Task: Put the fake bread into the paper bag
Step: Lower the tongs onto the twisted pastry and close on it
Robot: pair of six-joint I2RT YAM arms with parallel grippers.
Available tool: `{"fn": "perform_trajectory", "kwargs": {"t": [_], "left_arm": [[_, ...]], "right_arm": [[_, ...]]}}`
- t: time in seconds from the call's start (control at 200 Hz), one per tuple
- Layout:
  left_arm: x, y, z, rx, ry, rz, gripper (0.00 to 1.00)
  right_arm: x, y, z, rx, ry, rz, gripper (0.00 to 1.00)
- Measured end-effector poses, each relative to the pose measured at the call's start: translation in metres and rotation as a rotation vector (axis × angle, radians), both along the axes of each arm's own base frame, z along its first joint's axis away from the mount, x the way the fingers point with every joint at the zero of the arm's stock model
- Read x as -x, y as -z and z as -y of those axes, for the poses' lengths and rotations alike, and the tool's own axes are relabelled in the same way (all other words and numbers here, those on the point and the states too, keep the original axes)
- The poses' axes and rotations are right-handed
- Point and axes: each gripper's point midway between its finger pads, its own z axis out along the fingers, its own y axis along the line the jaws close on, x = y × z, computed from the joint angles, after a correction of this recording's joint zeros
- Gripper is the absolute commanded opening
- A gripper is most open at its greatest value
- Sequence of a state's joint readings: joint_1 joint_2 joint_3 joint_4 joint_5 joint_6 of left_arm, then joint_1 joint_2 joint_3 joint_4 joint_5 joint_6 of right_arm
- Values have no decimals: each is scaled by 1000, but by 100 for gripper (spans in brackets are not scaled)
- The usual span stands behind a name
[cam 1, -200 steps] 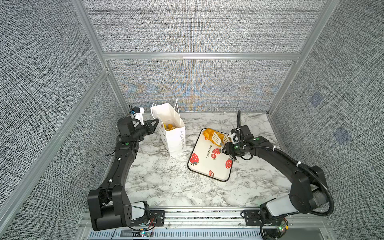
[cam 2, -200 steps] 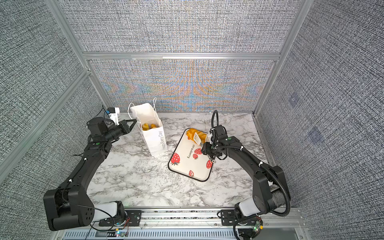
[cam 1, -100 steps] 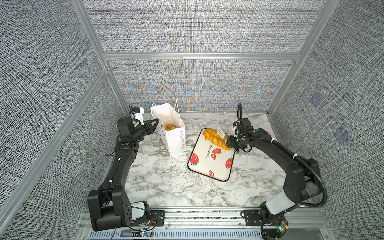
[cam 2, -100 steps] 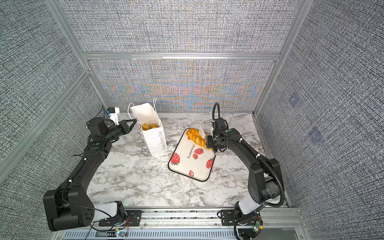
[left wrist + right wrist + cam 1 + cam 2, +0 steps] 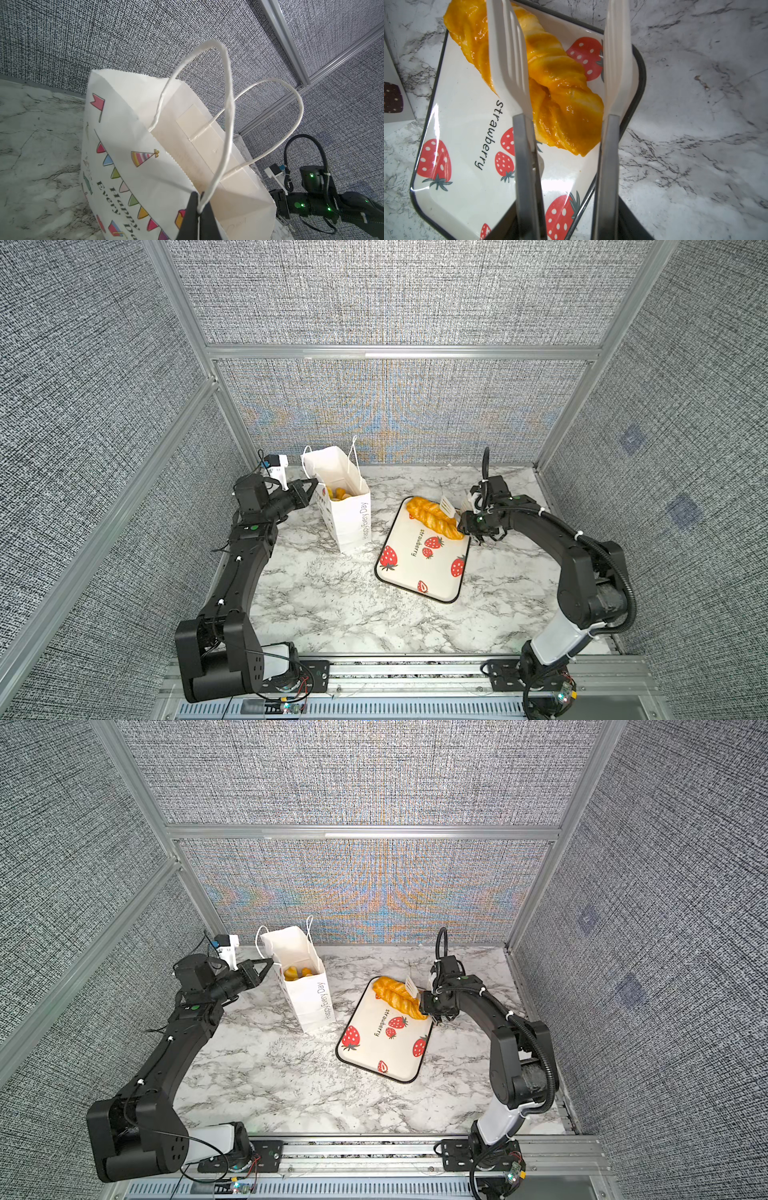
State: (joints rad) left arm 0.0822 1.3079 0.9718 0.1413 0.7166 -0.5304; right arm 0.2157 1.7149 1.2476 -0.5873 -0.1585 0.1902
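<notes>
The white paper bag (image 5: 347, 510) (image 5: 305, 990) (image 5: 145, 166) stands open at the back left, with golden fake bread (image 5: 336, 493) (image 5: 297, 972) inside. My left gripper (image 5: 313, 483) (image 5: 269, 964) (image 5: 198, 209) is shut on the bag's rim, where a cord handle meets it. A long braided loaf (image 5: 432, 516) (image 5: 399, 996) (image 5: 556, 83) lies on the far end of the strawberry-print tray (image 5: 419, 572) (image 5: 382, 1052) (image 5: 467, 128). My right gripper (image 5: 465, 518) (image 5: 426, 998) (image 5: 566, 207) holds white slotted tongs (image 5: 448, 506) (image 5: 411, 986) (image 5: 508, 62). Their blades stand apart, one over the loaf, the other past its right end.
A small white device (image 5: 276, 464) sits in the back left corner behind the left wrist. Textured grey walls with aluminium posts close in the marble table on three sides. A metal rail (image 5: 395, 672) runs along the front edge.
The right arm has swung toward the tray's far right edge, drawing the tongs partly back from over the loaf. The left gripper and the bag have not moved.
</notes>
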Motion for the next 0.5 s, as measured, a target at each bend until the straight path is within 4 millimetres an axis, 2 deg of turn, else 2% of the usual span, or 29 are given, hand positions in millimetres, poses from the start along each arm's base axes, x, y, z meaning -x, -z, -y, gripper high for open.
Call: {"fn": "perform_trajectory", "kwargs": {"t": [0.29, 0.495], "left_arm": [[0, 0, 0, 0, 0, 0, 1], [0, 0, 0, 0, 0, 0, 1]], "right_arm": [[-1, 10, -7, -37, -37, -22, 53], [-1, 5, -15, -69, -67, -9, 53]]}}
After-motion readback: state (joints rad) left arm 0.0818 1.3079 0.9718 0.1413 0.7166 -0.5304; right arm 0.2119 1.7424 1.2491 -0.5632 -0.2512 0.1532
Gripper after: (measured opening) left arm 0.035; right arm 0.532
